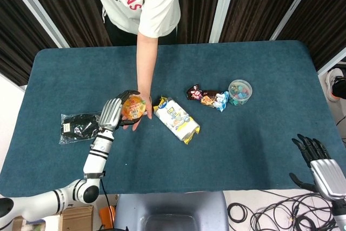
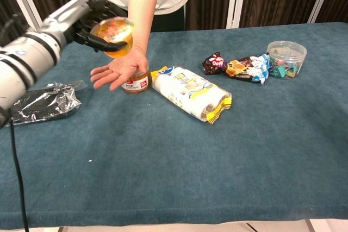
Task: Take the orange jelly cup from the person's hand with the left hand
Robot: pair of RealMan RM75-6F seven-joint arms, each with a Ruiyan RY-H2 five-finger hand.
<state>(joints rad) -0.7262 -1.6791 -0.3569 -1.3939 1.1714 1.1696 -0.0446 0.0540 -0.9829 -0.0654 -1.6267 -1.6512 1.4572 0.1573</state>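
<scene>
Gripping the orange jelly cup (image 2: 112, 35) with its dark fingers wrapped around the sides, the left hand (image 2: 87, 20) holds it in the air just above the person's hand (image 2: 120, 69), which lies palm up and open over the blue table (image 2: 179, 156); the chest view shows a clear gap between cup and palm. In the head view the cup (image 1: 133, 107) sits over that palm (image 1: 139, 116), with the left hand (image 1: 112, 113) on its left side. Under the palm a small red-labelled jar (image 2: 136, 83) stands on the table. Just right of it lies a white and yellow packet (image 2: 191, 93), and farther right a snack bag (image 2: 237, 67) with a white and blue end touches a clear tub (image 2: 286, 57) of coloured bits. A black foil bag (image 2: 42, 103) lies at the left edge. The right hand (image 1: 319, 162) hangs off the near right corner of the table, fingers spread apart, holding nothing.
</scene>
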